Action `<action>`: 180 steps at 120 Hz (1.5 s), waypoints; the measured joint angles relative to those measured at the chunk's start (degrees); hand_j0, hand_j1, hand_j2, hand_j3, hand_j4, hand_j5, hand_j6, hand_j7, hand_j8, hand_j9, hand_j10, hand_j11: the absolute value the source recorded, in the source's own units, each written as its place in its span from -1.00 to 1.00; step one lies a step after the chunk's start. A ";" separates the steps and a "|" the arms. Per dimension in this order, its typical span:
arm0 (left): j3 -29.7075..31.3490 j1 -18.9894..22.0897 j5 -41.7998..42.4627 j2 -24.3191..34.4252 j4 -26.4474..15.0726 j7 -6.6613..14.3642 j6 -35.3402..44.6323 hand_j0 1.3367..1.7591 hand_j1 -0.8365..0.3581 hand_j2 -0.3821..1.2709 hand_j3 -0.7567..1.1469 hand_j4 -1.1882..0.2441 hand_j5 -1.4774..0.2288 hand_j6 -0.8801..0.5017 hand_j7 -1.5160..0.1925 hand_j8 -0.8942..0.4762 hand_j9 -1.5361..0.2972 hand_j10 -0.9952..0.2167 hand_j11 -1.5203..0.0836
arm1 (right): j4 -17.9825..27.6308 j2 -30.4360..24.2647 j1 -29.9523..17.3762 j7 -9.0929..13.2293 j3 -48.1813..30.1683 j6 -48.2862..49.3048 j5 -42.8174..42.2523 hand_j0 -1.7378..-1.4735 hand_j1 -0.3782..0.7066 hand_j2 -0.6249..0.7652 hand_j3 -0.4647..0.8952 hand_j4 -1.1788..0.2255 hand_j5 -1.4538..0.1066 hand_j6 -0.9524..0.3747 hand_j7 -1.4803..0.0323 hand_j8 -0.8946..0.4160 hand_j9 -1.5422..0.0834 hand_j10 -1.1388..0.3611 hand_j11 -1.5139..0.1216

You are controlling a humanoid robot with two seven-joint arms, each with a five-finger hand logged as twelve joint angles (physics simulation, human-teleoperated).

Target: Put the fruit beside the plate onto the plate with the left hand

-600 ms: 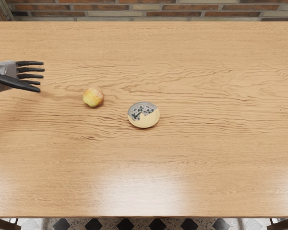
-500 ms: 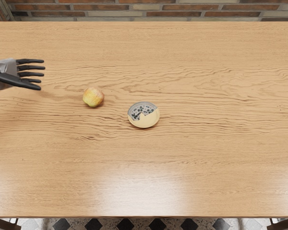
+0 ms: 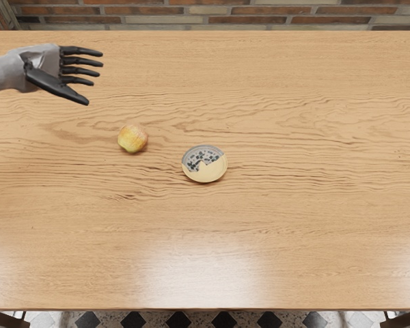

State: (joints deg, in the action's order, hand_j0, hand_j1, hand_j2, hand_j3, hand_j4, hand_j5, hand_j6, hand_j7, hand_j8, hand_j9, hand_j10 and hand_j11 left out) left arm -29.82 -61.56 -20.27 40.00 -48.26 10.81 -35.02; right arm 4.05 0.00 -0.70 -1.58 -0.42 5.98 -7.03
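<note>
A wide wooden desk [image 3: 294, 225] is seen from above at a slant, with a brick wall [image 3: 191, 14] along its far edge and a checkered floor [image 3: 178, 320] glimpsed past its near edge. The left hand [image 3: 55, 66] is held over the far left part of the desk, its arm entering from the left edge. The hand is released: the dark fingers [image 3: 85, 61] are stretched out flat and slightly spread, pointing to the right, with the thumb angled toward the near right, and nothing is grasped.

The fruit [image 3: 132, 138], a yellowish apple with a reddish blush, is seen resting on the bare desk, left of centre. It lies nearer than the hand and to its right, well apart from it. The plate [image 3: 204, 163], small, round and cream-coloured with a blue pattern over its far half, is set near the fruit, to its right and slightly nearer. The two are not touching; a strip of bare wood is visible between them. Nothing is carried on the plate.
</note>
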 joint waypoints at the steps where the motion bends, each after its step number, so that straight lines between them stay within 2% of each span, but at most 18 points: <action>1: 0.00 -0.10 -0.14 0.00 -0.24 0.11 0.00 0.52 0.50 -0.48 -0.21 0.32 0.36 -0.08 0.40 -0.05 0.33 0.24 0.50 | 0.00 0.00 0.00 0.00 0.00 0.00 0.00 -0.40 -0.87 -0.11 -0.32 0.63 0.80 0.38 0.89 0.31 0.84 0.47 0.79; 6: 0.29 -0.68 -1.27 -0.08 -1.80 0.56 0.00 0.52 0.50 -0.48 -0.21 0.32 0.36 -0.08 0.40 -0.05 0.33 0.24 0.50 | 0.00 0.00 0.00 0.00 0.01 0.00 0.00 -0.40 -0.87 -0.11 -0.32 0.63 0.80 0.38 0.89 0.31 0.84 0.47 0.79; 17: 6.83 -8.23 -1.96 1.59 -6.36 0.85 0.01 0.52 0.49 -0.48 -0.20 0.32 0.36 -0.08 0.40 -0.05 0.33 0.24 0.50 | 0.00 0.00 0.00 0.00 0.00 0.00 0.00 -0.40 -0.87 -0.11 -0.32 0.63 0.80 0.38 0.89 0.31 0.84 0.47 0.79; 30: 16.61 -15.43 -1.43 6.25 -17.68 0.51 0.00 0.52 0.50 -0.48 -0.21 0.32 0.36 -0.08 0.40 -0.05 0.33 0.24 0.50 | 0.00 0.00 0.00 0.00 0.01 0.00 0.00 -0.40 -0.87 -0.11 -0.32 0.63 0.80 0.38 0.89 0.31 0.84 0.47 0.79; 35: 21.92 -21.18 -0.35 6.40 -21.49 -0.55 0.19 0.52 0.49 -0.48 -0.21 0.32 0.36 -0.08 0.40 -0.05 0.33 0.24 0.50 | 0.00 0.00 0.00 0.00 0.01 0.00 0.00 -0.40 -0.87 -0.11 -0.32 0.63 0.80 0.38 0.89 0.31 0.84 0.47 0.79; 46: 32.20 -27.39 2.55 6.37 -25.98 -5.02 1.93 0.52 0.49 -0.48 -0.20 0.32 0.36 -0.08 0.40 -0.05 0.33 0.24 0.50 | 0.00 0.00 0.00 0.00 0.01 0.00 0.00 -0.40 -0.87 -0.11 -0.32 0.63 0.80 0.38 0.89 0.31 0.84 0.47 0.79; 55: 39.23 -29.47 4.12 6.41 -27.71 -8.40 5.08 0.52 0.49 -0.48 -0.20 0.32 0.36 -0.08 0.40 -0.05 0.33 0.24 0.50 | 0.00 0.00 0.00 0.00 0.01 0.00 0.00 -0.40 -0.87 -0.11 -0.32 0.63 0.80 0.38 0.89 0.31 0.84 0.47 0.79; 61: 44.24 -35.86 4.71 6.03 -28.42 -9.85 7.07 0.52 0.49 -0.48 -0.20 0.32 0.36 -0.08 0.40 -0.05 0.33 0.24 0.50 | 0.00 0.00 0.00 0.00 0.02 0.00 0.00 -0.40 -0.87 -0.11 -0.32 0.63 0.80 0.38 0.89 0.31 0.84 0.47 0.79; 83: 60.27 -46.71 8.62 0.84 -29.31 -11.80 9.93 0.52 0.49 -0.48 -0.20 0.32 0.36 -0.08 0.40 -0.05 0.33 0.24 0.50 | 0.00 0.00 0.00 0.00 0.00 0.00 0.00 -0.40 -0.87 -0.11 -0.32 0.63 0.80 0.38 0.89 0.31 0.84 0.47 0.79; 99: 69.22 -48.82 14.51 -2.81 -29.43 -12.10 13.97 0.52 0.49 -0.48 -0.20 0.32 0.36 -0.08 0.40 -0.05 0.33 0.24 0.50 | 0.00 0.00 0.00 0.00 0.01 0.00 0.00 -0.40 -0.87 -0.11 -0.32 0.63 0.80 0.38 0.89 0.31 0.84 0.47 0.79; 112: 73.66 -49.09 16.28 -4.01 -29.49 -12.06 21.88 0.52 0.49 -0.48 -0.20 0.32 0.36 -0.08 0.40 -0.05 0.33 0.24 0.50 | 0.00 0.00 0.00 0.00 0.02 0.00 0.00 -0.40 -0.87 -0.11 -0.32 0.63 0.80 0.38 0.89 0.31 0.84 0.47 0.79; 123: 76.74 -50.06 16.47 -6.51 -29.62 -11.00 28.02 0.52 0.49 -0.48 -0.20 0.32 0.36 -0.08 0.40 -0.05 0.33 0.24 0.50 | 0.00 0.00 0.00 0.00 0.04 0.00 0.00 -0.40 -0.87 -0.11 -0.32 0.63 0.80 0.38 0.89 0.31 0.84 0.47 0.79; 130: 78.03 -50.61 16.50 -7.08 -29.98 -7.86 31.08 0.52 0.49 -0.48 -0.20 0.32 0.36 -0.08 0.40 -0.05 0.33 0.24 0.50 | 0.00 0.00 0.00 0.00 0.01 0.00 0.00 -0.40 -0.87 -0.11 -0.32 0.63 0.80 0.38 0.89 0.31 0.84 0.47 0.79; 137: 78.76 -50.72 16.50 -8.17 -30.42 -3.74 33.94 0.52 0.49 -0.48 -0.20 0.32 0.36 -0.08 0.40 -0.05 0.33 0.24 0.50 | 0.00 0.00 0.00 0.00 0.02 0.00 0.00 -0.40 -0.87 -0.11 -0.32 0.63 0.80 0.38 0.89 0.31 0.84 0.47 0.79; 144: 79.17 -51.08 16.49 -9.35 -30.80 -1.04 35.61 0.52 0.49 -0.48 -0.20 0.32 0.36 -0.08 0.40 -0.05 0.33 0.24 0.50 | 0.00 0.00 0.00 0.00 0.01 0.00 0.00 -0.40 -0.87 -0.11 -0.32 0.63 0.80 0.38 0.89 0.31 0.84 0.47 0.79; 153: 79.51 -52.29 16.49 -11.15 -31.37 1.09 36.78 0.52 0.49 -0.48 -0.20 0.32 0.36 -0.08 0.40 -0.05 0.33 0.24 0.50 | 0.00 0.00 0.00 0.00 0.01 0.00 0.00 -0.40 -0.87 -0.11 -0.32 0.63 0.80 0.38 0.89 0.31 0.84 0.47 0.79; 164: 79.83 -52.44 16.72 -13.70 -31.99 2.41 37.45 0.52 0.49 -0.48 -0.20 0.32 0.36 -0.08 0.40 -0.05 0.33 0.24 0.50 | 0.00 0.00 0.00 0.00 0.01 0.00 0.00 -0.40 -0.87 -0.11 -0.32 0.63 0.80 0.38 0.89 0.31 0.84 0.47 0.79; 180: 80.80 -52.44 16.81 -18.65 -33.25 7.14 43.94 0.52 0.49 -0.48 -0.20 0.32 0.36 -0.08 0.40 -0.05 0.33 0.24 0.50 | 0.00 0.00 0.00 0.00 0.01 0.00 0.00 -0.40 -0.87 -0.11 -0.32 0.63 0.80 0.38 0.89 0.31 0.84 0.47 0.79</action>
State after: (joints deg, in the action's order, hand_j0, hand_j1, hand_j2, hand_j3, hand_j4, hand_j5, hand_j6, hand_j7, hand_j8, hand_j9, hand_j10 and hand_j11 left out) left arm 50.97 -113.99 -3.46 21.35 -81.51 17.95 8.92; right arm 4.04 0.00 -0.70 -1.58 -0.41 5.98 -7.03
